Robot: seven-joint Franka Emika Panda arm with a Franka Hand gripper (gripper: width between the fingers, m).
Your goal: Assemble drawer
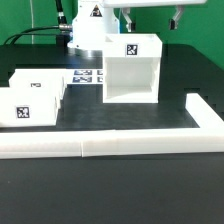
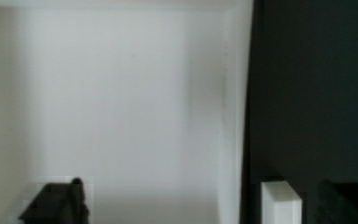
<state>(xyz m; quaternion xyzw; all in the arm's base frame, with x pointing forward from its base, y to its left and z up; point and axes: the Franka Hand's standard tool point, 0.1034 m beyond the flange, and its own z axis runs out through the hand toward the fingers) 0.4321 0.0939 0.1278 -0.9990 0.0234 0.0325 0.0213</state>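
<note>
A black desk (image 1: 110,190) fills most of the exterior view, matte and dark. Along its near side lies a long low white border bar (image 1: 40,147), with a seam partway along where a second length (image 1: 140,144) carries on toward the exterior view's right. At that end it meets another white border bar (image 1: 205,113) running away from the camera, the two forming a corner. Farther back, flat on the desk, the marker board (image 1: 87,78) shows a few black square tags, with much of it hidden. Behind the desk's far edge is a bright green backdrop (image 1: 25,15).
</note>
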